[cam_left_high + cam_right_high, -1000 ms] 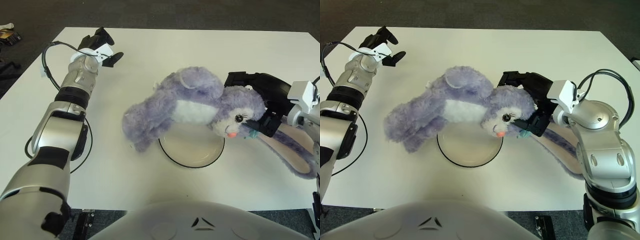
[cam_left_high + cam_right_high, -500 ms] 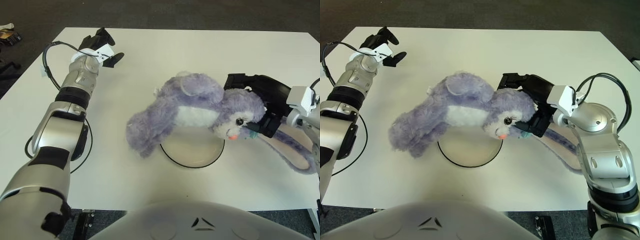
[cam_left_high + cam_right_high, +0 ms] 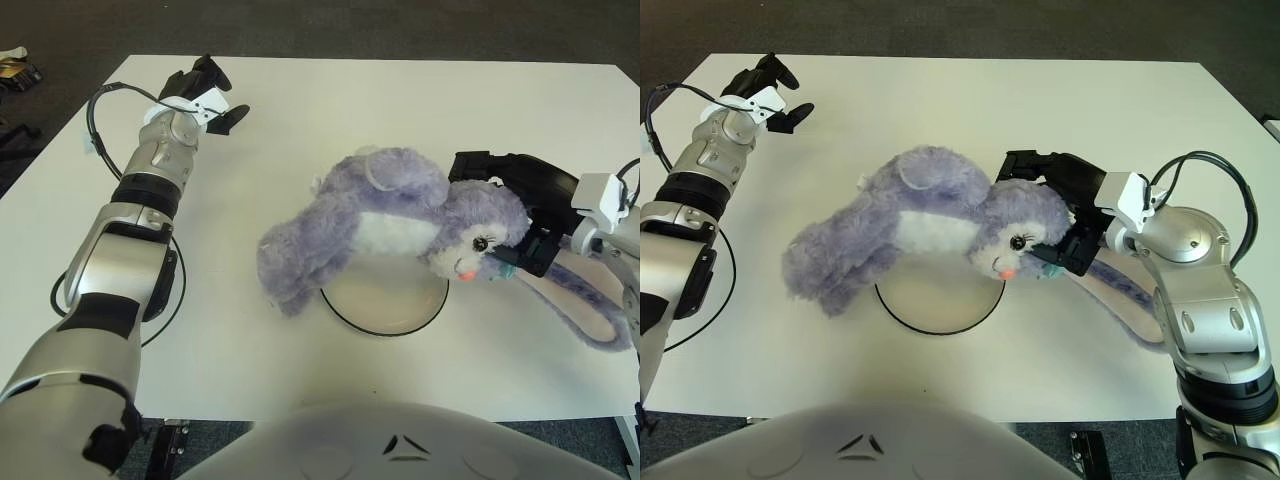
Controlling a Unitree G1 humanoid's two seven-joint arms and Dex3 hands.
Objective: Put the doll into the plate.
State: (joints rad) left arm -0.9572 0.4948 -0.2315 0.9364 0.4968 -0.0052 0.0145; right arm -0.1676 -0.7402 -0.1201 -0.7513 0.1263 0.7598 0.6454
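right hand is clamped on the purple bunny doll's head, body hanging over the plate toward 9 o'clock. I'd shift toward 3 and lower slowly. Left hand idles at the counter's 10 o'clock, fingers loose

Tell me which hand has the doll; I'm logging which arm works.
The right hand has its fingers clamped around the purple doll's head above the plate. The left hand shows far off by the table's back-left corner, holding nothing.
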